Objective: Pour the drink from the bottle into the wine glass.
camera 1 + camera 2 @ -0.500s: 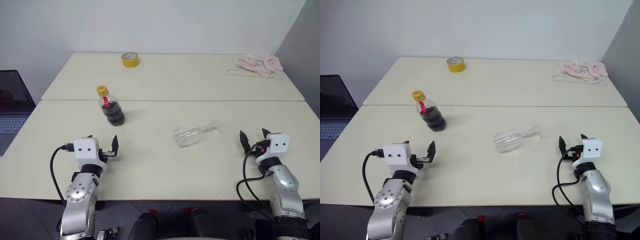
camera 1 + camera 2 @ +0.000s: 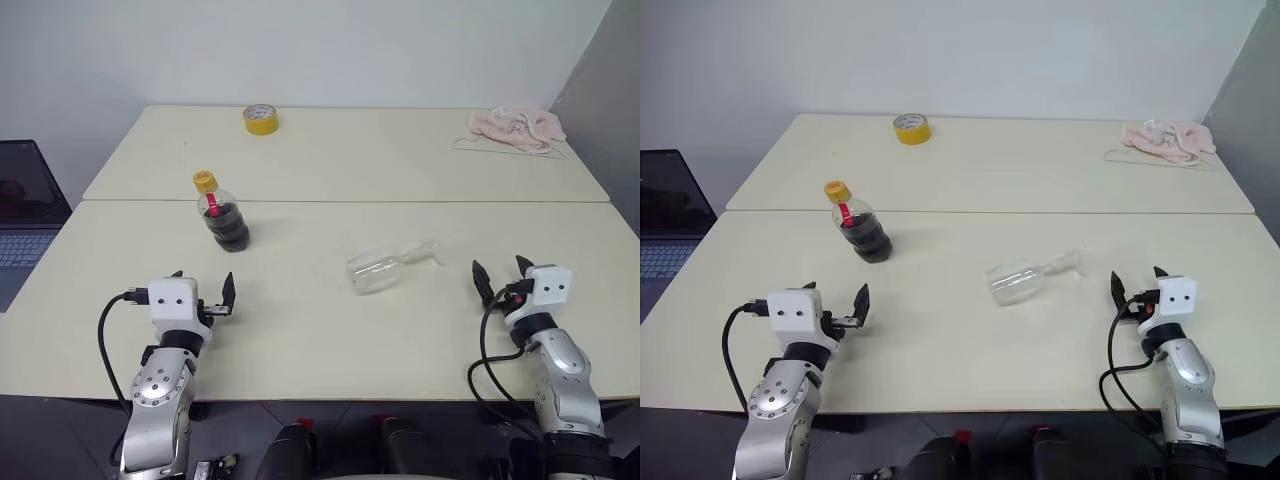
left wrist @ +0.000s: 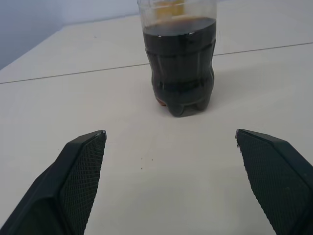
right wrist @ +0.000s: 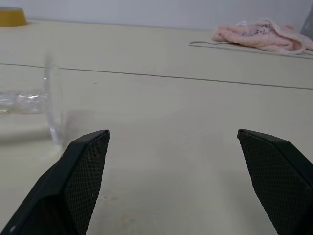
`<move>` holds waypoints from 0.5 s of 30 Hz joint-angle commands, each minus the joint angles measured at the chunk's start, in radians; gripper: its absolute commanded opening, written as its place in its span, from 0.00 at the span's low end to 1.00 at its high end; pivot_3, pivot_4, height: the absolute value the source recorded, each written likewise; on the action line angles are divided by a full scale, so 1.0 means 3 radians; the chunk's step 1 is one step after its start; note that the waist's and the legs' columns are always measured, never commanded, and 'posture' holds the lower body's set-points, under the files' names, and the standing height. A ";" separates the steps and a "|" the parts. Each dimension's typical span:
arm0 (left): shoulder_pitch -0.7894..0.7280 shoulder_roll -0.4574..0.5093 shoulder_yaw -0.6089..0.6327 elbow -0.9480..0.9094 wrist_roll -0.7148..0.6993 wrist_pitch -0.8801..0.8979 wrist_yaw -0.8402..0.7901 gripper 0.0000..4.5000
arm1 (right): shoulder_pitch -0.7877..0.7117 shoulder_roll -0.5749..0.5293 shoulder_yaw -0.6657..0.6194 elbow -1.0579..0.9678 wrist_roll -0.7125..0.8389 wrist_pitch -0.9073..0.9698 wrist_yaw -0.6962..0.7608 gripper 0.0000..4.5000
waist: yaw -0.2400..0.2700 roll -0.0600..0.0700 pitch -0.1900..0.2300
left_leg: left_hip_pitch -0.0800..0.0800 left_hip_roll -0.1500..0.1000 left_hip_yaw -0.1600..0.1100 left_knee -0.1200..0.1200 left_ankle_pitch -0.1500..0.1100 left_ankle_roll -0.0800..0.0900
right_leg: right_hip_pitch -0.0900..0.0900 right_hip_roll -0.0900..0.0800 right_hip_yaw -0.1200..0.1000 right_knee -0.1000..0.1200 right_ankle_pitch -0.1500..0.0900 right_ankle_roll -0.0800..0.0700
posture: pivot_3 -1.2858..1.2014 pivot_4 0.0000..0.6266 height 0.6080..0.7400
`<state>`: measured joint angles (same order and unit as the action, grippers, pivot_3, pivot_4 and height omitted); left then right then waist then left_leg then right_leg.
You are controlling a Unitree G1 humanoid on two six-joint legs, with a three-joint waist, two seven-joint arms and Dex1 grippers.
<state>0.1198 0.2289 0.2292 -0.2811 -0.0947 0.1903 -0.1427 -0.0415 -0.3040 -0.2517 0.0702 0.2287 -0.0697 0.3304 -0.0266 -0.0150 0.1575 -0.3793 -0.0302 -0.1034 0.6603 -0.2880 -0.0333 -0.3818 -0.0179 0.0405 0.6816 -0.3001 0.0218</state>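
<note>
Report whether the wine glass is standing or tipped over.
Tipped over. The wine glass lies on its side on the table, bowl toward the left, stem and foot pointing right; it looks empty.

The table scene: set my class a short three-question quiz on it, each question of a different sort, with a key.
1. True or false: the clear stemmed wine glass stands upright.
2. Which cap does the squat clear plastic bottle of dark brown drink wear? A red, B yellow, C none.
3. Fill in: both the left gripper and the right gripper are ____.

Key
1. False; it lies on its side on the cream table.
2. B.
3. Open, holding nothing.
</note>
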 commanded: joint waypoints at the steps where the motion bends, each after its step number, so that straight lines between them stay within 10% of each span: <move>1: -0.0056 0.0064 0.0091 -0.0018 -0.0058 -0.0138 -0.0049 1.00 | 0.0068 -0.0011 0.0009 -0.0235 0.0035 -0.0029 0.0043 1.00 | 0.0001 0.0000 0.0000 | 0.0000 0.0000 0.0000 0.0000 0.0000 0.0000 | 0.0000 0.0000 0.0000 0.0000 0.0000 0.0000 | 0.52 0.24 1.00; 15: -0.0193 0.0124 -0.0011 0.0035 -0.0214 -0.0126 -0.0311 1.00 | 0.0513 -0.0309 0.0236 -0.1352 0.0499 0.0518 0.0580 1.00 | 0.0004 0.0000 0.0000 | 0.0000 0.0000 -0.0004 0.0001 0.0000 0.0000 | 0.0003 0.0000 -0.0003 -0.0002 0.0000 0.0000 | 0.52 0.24 1.00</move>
<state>0.0706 0.2520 0.2256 -0.2630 -0.1568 0.1504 -0.2316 0.1062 -0.3863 -0.1731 -0.2674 0.3320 0.0478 0.4850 -0.0255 -0.0151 0.1575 -0.3794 -0.0302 -0.1046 0.6607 -0.2881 -0.0331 -0.3808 -0.0179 0.0396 0.6809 -0.3002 0.0219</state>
